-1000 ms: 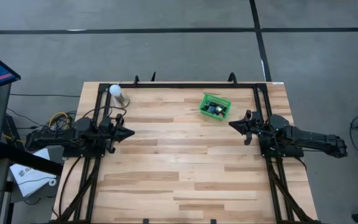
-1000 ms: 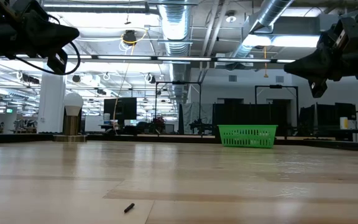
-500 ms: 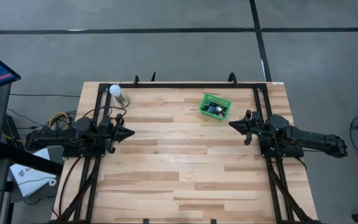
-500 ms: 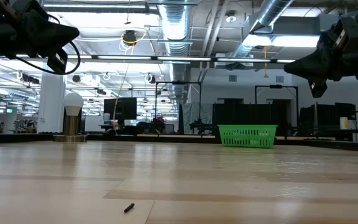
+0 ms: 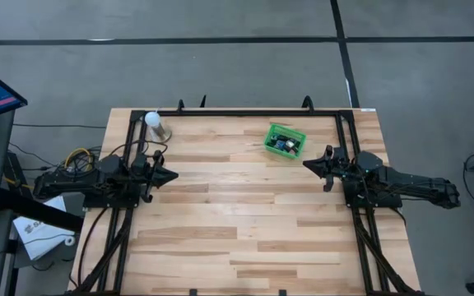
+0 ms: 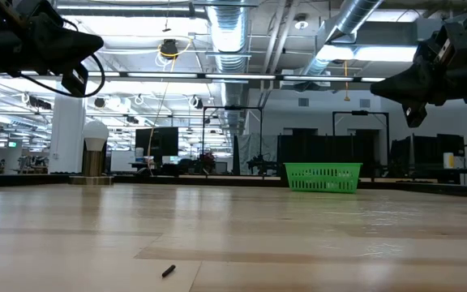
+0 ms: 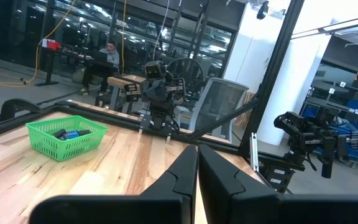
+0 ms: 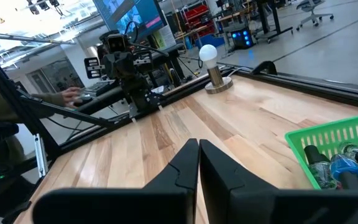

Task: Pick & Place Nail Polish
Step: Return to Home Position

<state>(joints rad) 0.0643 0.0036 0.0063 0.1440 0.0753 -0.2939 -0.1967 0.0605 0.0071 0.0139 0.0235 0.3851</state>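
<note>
The nail polish bottles (image 5: 283, 145) lie in a small green basket (image 5: 271, 133) at the table's far right of centre; blue and dark ones (image 8: 334, 167) show in the right wrist view, and some (image 7: 67, 134) in the left wrist view. My left gripper (image 5: 174, 174) hangs shut above the table's left side, pointing right. My right gripper (image 5: 306, 164) hangs shut above the right side, pointing left, just near of the basket. Both hold nothing.
A white ball-topped stand (image 5: 156, 125) rests on the far left corner. A small dark scrap (image 6: 168, 271) lies near the front edge. Black frame rails (image 5: 253, 113) run along the far, left and right sides. A person sits beyond the table's left side (image 8: 17, 102).
</note>
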